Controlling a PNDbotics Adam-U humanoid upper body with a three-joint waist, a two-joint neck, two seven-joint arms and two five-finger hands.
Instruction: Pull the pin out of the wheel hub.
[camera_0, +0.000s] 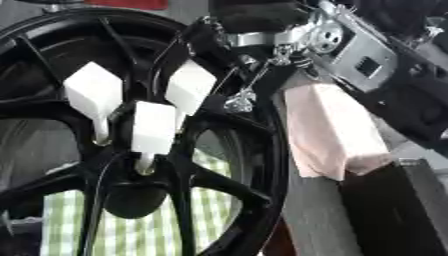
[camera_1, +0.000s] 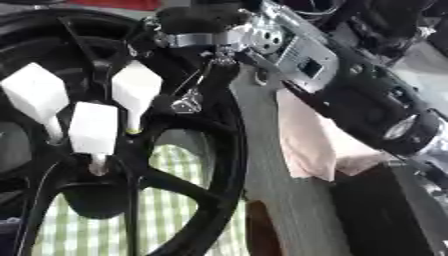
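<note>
A black wheel hub (camera_0: 262, 165) lies flat and fills the left of both views. Three white pins with blocky heads sit in holes around its centre: one at the left (camera_0: 92, 92), one in the middle (camera_0: 153, 129) and one at the right (camera_0: 190, 87). My right arm comes in from the upper right, with its silver wrist (camera_0: 328, 35) above the rim. The right hand (camera_0: 254, 15) is a dark shape over the upper right of the rim, just to the right of the right pin. It touches no pin. My left hand is out of view.
A pale pink cloth (camera_0: 328, 130) hangs right of the rim. Through the spokes a green checked cloth (camera_0: 140, 225) shows. A dark box (camera_0: 398, 210) stands at the lower right. Thin silver linkage (camera_0: 243, 97) dangles from the wrist against the rim.
</note>
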